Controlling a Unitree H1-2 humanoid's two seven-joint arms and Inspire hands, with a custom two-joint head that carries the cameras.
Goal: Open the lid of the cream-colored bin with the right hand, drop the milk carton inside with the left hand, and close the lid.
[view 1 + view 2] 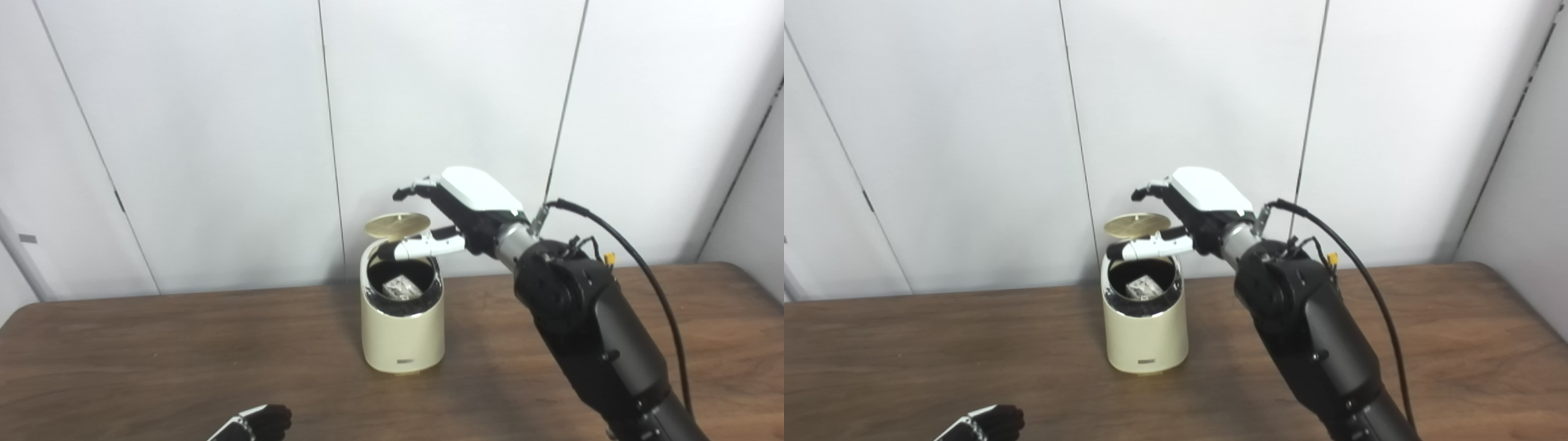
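The cream bin was seen standing on the bench near the wall, its mouth uncovered, and the milk carton was seen lying inside it, pale against the dark liner. The round lid was raised above the back of the rim, nearly flat, and the right hand was placed just beside and above it, fingers spread over the lid and the thumb reaching beneath; whether the lid was actually gripped could not be told. The left hand was kept low at the near edge of the bench, empty as far as was shown, its fingers apparently curled. The drop was judged done and the closing in hand; the lid would need to be lowered squarely onto the rim.
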